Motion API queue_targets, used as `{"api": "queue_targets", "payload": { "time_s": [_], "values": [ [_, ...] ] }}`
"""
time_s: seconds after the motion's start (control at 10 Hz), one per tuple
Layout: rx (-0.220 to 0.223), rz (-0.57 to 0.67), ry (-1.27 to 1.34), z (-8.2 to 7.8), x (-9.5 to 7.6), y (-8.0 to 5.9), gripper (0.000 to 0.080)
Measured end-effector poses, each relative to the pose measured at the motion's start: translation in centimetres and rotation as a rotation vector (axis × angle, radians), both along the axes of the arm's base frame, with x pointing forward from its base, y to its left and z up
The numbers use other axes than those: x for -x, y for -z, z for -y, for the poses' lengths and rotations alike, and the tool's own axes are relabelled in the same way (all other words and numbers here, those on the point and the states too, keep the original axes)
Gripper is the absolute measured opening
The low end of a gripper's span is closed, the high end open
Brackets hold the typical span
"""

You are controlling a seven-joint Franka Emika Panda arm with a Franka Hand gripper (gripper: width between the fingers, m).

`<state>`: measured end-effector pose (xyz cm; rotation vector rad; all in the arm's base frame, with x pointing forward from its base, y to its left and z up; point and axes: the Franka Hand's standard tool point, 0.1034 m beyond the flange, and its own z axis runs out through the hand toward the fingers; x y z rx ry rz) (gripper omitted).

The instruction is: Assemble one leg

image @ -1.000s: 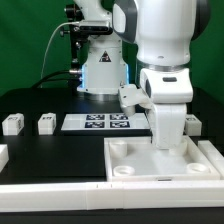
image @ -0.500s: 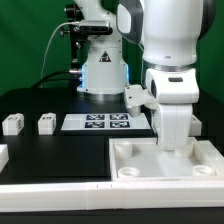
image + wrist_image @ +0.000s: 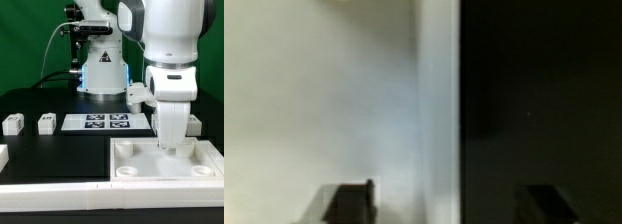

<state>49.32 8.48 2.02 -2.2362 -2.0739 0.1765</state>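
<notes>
Two legs (image 3: pixel 12 123) (image 3: pixel 46 123), small white blocks, stand on the black table at the exterior view's left. A third leg (image 3: pixel 194 123) shows partly behind the arm at the right. My gripper (image 3: pixel 172 147) hangs low over the far right part of the large white tray-like part (image 3: pixel 140 181), far from the left legs. In the wrist view the gripper (image 3: pixel 446 205) is open and empty. One dark fingertip (image 3: pixel 349 204) is over the white part (image 3: pixel 331 100), the other over the black table (image 3: pixel 544 100). The part's edge runs between them.
The marker board (image 3: pixel 105 122) lies flat behind the tray-like part, between the left legs and the arm. Another white piece (image 3: pixel 3 156) sits at the left edge. The robot base (image 3: pixel 100 70) stands at the back.
The arm has shifted a little toward the exterior view's right over the tray-like part. The legs and the marker board have not moved.
</notes>
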Motion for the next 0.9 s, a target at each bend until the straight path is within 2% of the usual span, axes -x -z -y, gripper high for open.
{"api": "queue_targets", "payload": {
  "time_s": [0.1,0.2,0.3,0.7,0.9],
  "values": [
    [0.0,0.002,0.0,0.0,0.0,-0.1,0.0569],
    [0.0,0.005,0.0,0.0,-0.1,-0.3,0.0624],
    [0.002,0.011,0.002,0.0,-0.2,-0.7,0.0624],
    [0.032,0.025,-0.002,0.1,0.2,-4.7,0.0649],
    [0.03,0.02,0.006,0.1,0.3,-4.3,0.0649]
  ]
}}
